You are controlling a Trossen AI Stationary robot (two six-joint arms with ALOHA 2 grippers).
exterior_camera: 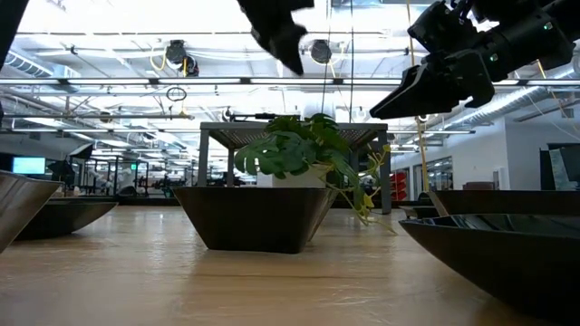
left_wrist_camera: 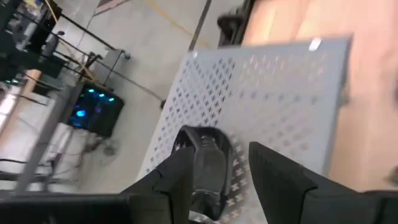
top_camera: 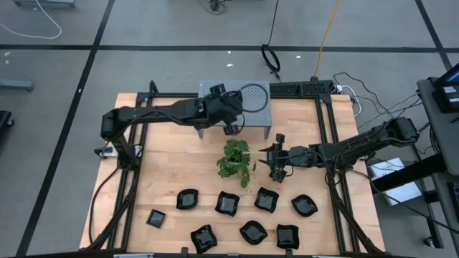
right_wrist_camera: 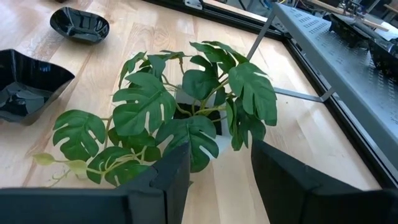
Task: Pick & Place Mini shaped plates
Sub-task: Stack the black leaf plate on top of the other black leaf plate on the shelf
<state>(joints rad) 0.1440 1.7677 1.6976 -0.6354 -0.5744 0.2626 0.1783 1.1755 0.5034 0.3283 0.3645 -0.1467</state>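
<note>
- The left gripper (top_camera: 231, 123) hangs over the grey shelf (top_camera: 215, 89) at the table's far edge, fingers partly open with nothing between them; the left wrist view shows a black plate beyond them, resting on the perforated top.
- The step in hand looks like leaving the shelf to go for another plate. To do it well: keep the fingers clear of the plate (top_camera: 252, 96) already lying there.
- The right gripper (top_camera: 278, 163) waits near the table's middle, just beside the plant (top_camera: 237, 159), fingers apart and empty; the right wrist view looks between them onto leaves.
- It should stay put, or swing wide of the plant, when it goes for another plate.
- Shelf: one plate on it, as far as I can tell.
- Eight more plates (top_camera: 266, 199) lie spread along the table's near edge, each apart from its neighbours and seemingly empty.
</note>
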